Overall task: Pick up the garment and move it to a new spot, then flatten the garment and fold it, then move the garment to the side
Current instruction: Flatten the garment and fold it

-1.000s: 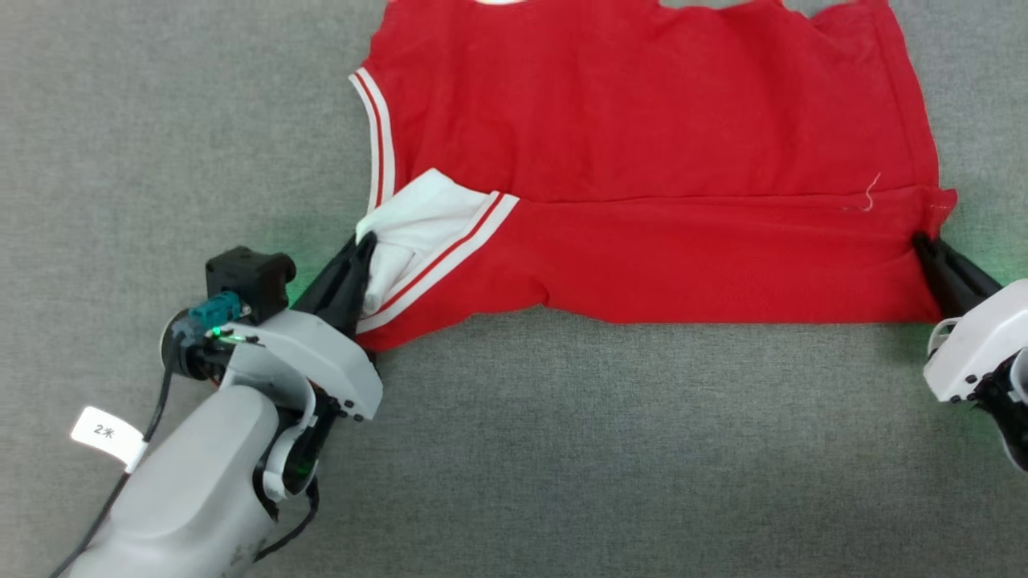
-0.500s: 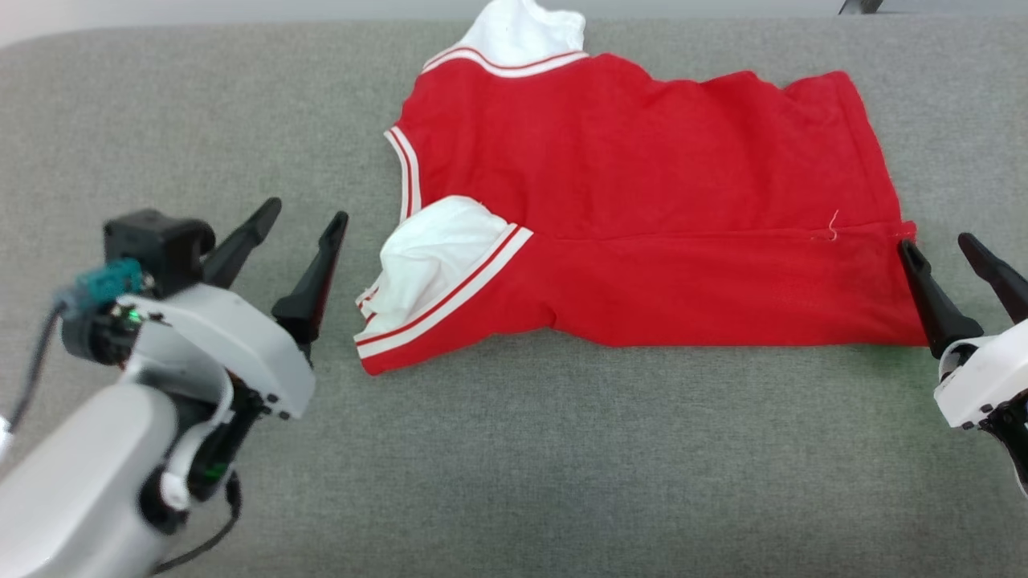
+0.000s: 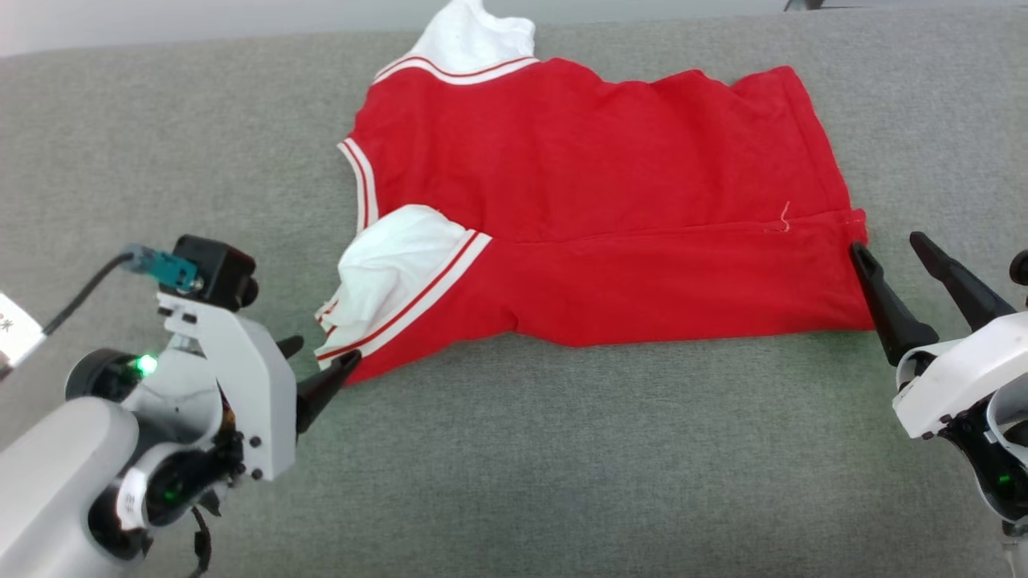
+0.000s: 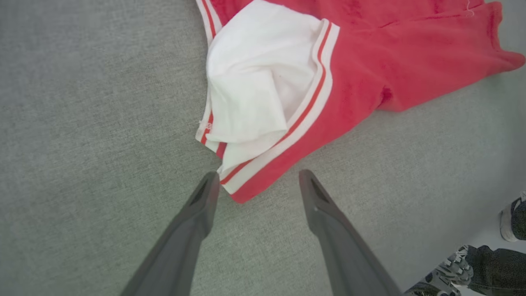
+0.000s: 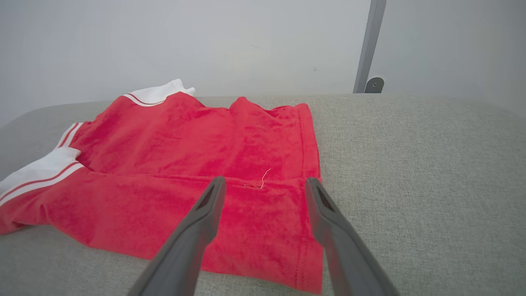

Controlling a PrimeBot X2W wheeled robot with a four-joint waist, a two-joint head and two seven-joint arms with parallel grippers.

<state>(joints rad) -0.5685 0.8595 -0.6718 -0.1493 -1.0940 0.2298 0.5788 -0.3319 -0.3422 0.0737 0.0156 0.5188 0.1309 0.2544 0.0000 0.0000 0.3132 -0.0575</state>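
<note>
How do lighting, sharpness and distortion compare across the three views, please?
Head view: even, soft light, sharp, with a green tint on the grey surface beside the left gripper and right gripper. Left wrist view: the garment looks washed-out and pinkish. Right wrist view: the surface's far edge bows, near fingers soft.

Fuzzy cloth garment [image 3: 602, 160] (matt woven surface [image 3: 562, 466])

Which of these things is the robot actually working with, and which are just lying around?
In the job: red shirt, left tool, right tool.
Just there: grey padded surface, metal post, person's shoes.
</note>
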